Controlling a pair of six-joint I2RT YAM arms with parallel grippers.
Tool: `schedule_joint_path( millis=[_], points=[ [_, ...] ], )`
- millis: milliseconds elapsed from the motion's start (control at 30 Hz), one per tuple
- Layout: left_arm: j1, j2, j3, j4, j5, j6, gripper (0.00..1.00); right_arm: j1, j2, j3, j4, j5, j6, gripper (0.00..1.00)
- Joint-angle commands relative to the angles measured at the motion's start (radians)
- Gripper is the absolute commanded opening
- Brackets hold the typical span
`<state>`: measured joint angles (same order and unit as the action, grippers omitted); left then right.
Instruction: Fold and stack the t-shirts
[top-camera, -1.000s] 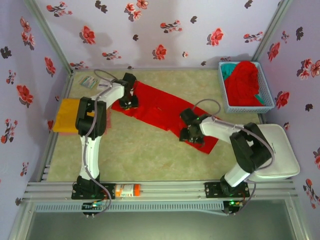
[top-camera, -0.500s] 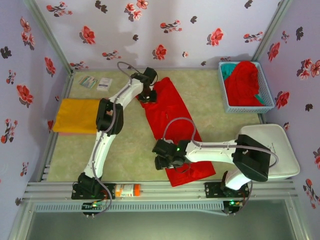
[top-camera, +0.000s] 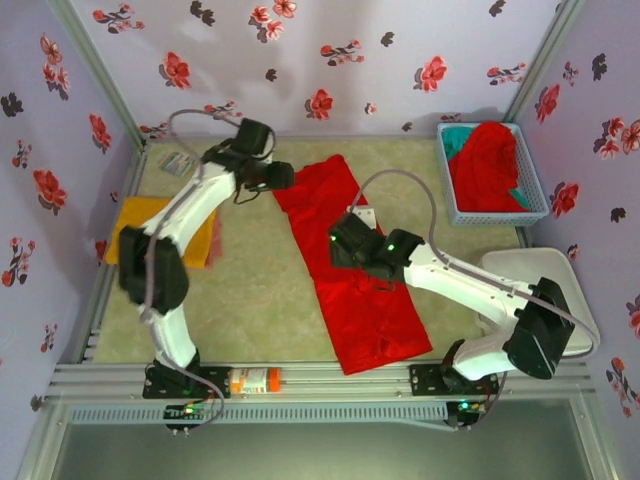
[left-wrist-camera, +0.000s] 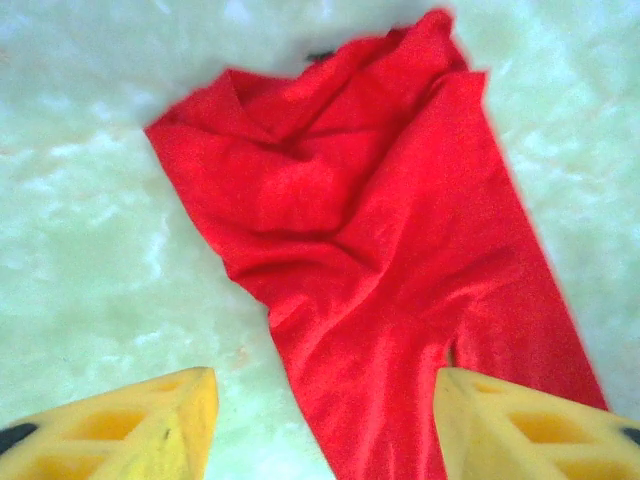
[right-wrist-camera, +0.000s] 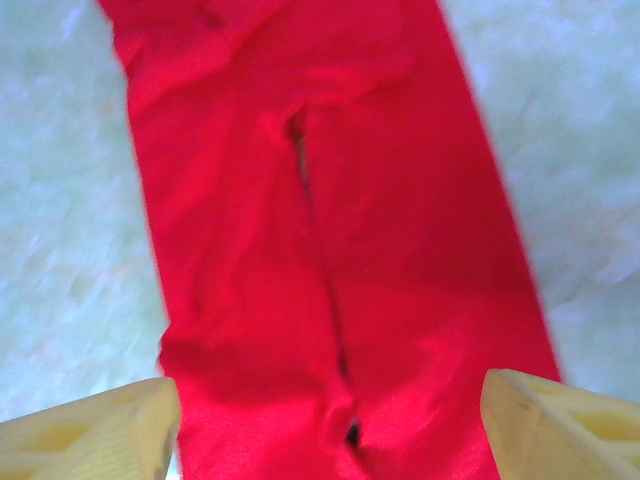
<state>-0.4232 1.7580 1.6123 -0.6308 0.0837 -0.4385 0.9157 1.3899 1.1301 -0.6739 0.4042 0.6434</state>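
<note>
Red t-shirt (top-camera: 345, 270) lies as a long strip mid-table (top-camera: 250, 300), apparently folded lengthwise; cross-folds remain. Left gripper (left-wrist-camera: 325, 420) and right gripper (right-wrist-camera: 330, 425) hover above it, jaws wide and empty. An orange-yellow shirt (top-camera: 135, 228) lies folded at left; more shirts (top-camera: 485, 165) wait in the basket (top-camera: 538, 195).

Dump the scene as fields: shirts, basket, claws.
red shirt: long wrinkled strip, mid-table, running near to far
yellow shirt: flat at the table's left edge, partly under the left arm
basket: far right corner, holds a red-and-teal pile
left claw: open, over the strip's far end, holds nothing
right claw: open, over the strip's middle, holds nothing
</note>
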Motion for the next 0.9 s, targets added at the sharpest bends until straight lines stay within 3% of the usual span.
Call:
schedule_joint_path(
  millis=[0,133,233,300,400,500,667,867],
  points=[
    [0.033,-0.148,-0.211,0.216,0.030,-0.031,0.79,-0.057,0.017,0.047,0.035,0.069,-0.116,0.86],
    [0.081,-0.319,-0.381,0.251,0.032,-0.058,0.92,-0.150,0.098,0.132,0.070,-0.023,-0.148,0.91],
    [0.091,-0.433,-0.486,0.264,0.012,-0.039,0.97,-0.177,0.184,0.205,0.074,-0.017,-0.191,0.93],
    [0.094,-0.504,-0.553,0.269,-0.025,-0.038,1.00,-0.186,0.242,0.244,0.087,-0.001,-0.218,0.99],
    [0.098,-0.591,-0.627,0.258,-0.051,-0.036,1.00,-0.199,0.342,0.321,0.081,-0.016,-0.235,0.99],
    [0.101,-0.656,-0.668,0.215,-0.059,-0.054,1.00,-0.226,0.440,0.396,0.076,-0.113,-0.232,0.99],
    [0.099,-0.740,-0.736,0.165,0.031,-0.068,1.00,-0.242,0.596,0.529,0.018,-0.227,-0.254,0.99],
    [0.086,-0.814,-0.835,0.138,0.082,-0.111,1.00,-0.251,0.745,0.633,0.003,-0.316,-0.256,0.92]
  ],
)
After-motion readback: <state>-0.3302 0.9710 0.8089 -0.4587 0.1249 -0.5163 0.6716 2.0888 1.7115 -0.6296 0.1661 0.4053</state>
